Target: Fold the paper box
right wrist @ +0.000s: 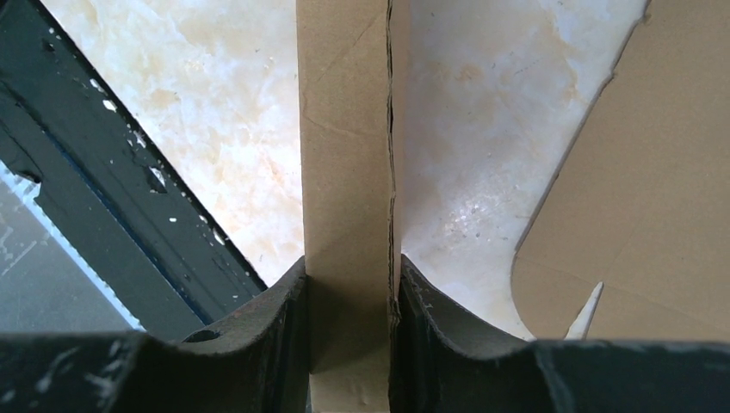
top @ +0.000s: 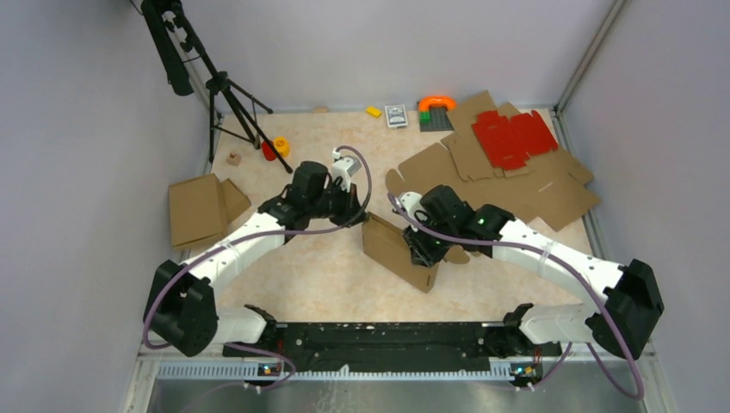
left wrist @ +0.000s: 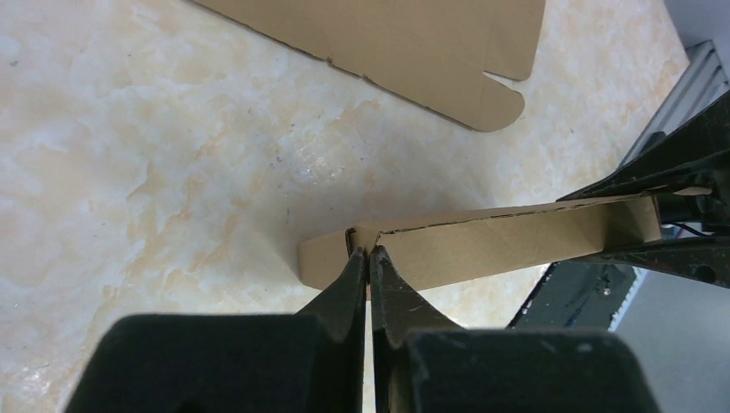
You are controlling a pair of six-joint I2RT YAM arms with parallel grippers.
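Up close, the right pincer (right wrist: 349, 268) clamps the paper box (right wrist: 343, 129) edge-on.

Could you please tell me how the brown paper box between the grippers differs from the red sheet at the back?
The paper box is plain brown and stands up partly folded, clamped in the right gripper; the red sheet is bright red and lies flat on other cardboard, untouched. Both are creased die-cut card.
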